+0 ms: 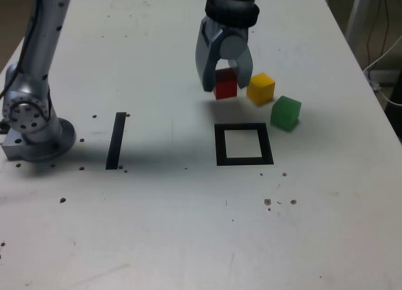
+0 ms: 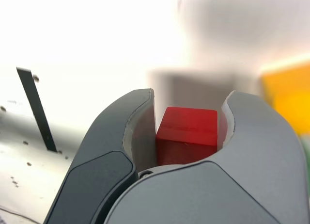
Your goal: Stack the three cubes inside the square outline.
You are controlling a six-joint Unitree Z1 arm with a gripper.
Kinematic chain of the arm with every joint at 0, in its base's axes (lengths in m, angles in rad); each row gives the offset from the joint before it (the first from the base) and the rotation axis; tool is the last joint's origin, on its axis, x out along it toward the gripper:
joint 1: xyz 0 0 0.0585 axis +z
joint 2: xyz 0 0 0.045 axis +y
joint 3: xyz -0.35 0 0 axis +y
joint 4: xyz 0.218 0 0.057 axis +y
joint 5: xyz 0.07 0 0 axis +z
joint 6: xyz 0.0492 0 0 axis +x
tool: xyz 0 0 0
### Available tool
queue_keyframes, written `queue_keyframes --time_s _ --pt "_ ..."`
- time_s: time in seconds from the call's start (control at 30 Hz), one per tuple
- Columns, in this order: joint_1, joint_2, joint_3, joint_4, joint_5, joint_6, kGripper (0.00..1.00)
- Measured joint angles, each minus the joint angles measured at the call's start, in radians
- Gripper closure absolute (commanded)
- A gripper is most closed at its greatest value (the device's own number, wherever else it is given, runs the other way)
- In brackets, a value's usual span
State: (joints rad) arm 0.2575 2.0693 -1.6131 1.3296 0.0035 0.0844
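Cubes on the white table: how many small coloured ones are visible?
3. The small red cube sits between the gripper's jaws; the yellow cube is beside it; the green cube is nearest the black square outline. None seems hidden.

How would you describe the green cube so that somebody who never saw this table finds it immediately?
Start at the thick black square tape outline on the white table. Just beyond its corner on the exterior view's right stands the small matte green cube. It is the outermost of three cubes, next to the yellow cube, and the only green one.

In the wrist view the yellow cube [image 2: 288, 100] is blurred and edge-cut; tool [image 2: 189, 132] hides the red cube's [image 2: 186, 134] base.
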Motion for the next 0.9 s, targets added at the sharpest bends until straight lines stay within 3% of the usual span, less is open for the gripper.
queue_keyframes --time_s 0.4,0.9 --pt "-0.202 -0.012 0.077 -0.084 -0.055 -0.041 0.68" --pt "-0.241 0.010 0.087 -0.130 -0.061 -0.049 0.68"
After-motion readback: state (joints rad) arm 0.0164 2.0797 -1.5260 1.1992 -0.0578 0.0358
